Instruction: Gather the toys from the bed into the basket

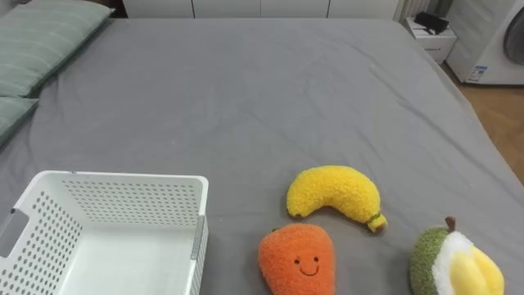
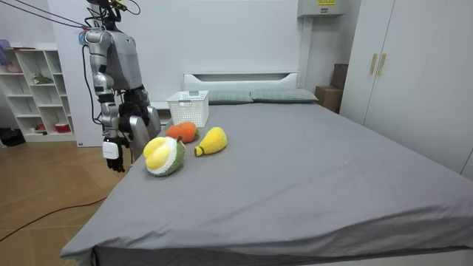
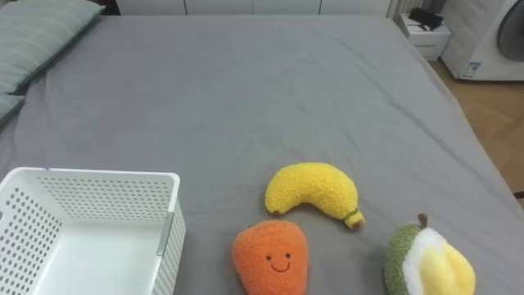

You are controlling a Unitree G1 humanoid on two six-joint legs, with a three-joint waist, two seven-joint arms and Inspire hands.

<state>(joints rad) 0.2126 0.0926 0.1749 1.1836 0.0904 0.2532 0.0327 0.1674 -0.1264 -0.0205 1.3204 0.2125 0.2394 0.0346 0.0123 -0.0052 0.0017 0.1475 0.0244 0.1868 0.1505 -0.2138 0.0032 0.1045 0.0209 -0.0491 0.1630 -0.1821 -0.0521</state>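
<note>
Three plush toys lie on the grey bed (image 1: pixel 262 98) near its edge. A yellow banana (image 1: pixel 332 192) (image 2: pixel 213 140) is furthest onto the bed. An orange carrot with a smiling face (image 1: pixel 297 258) (image 2: pixel 182 131) lies just in front of it. A green and yellow durian (image 1: pixel 454 262) (image 2: pixel 164 155) lies to the right. A white perforated basket (image 1: pixel 123 197) (image 2: pixel 188 108) stands on the bed left of the carrot with nothing in it. I stand at the bedside by the toys. My right hand (image 2: pixel 114 157) hangs beside my hip with relaxed fingers, off the bed.
Grey-green pillows (image 1: pixel 41 41) lie at the head of the bed on my left. A washing machine (image 1: pixel 499 41) and a small stand (image 1: pixel 430 33) are beyond the far right corner. A white shelf (image 2: pixel 37 89) is behind me, wardrobes (image 2: pixel 414 74) across the room.
</note>
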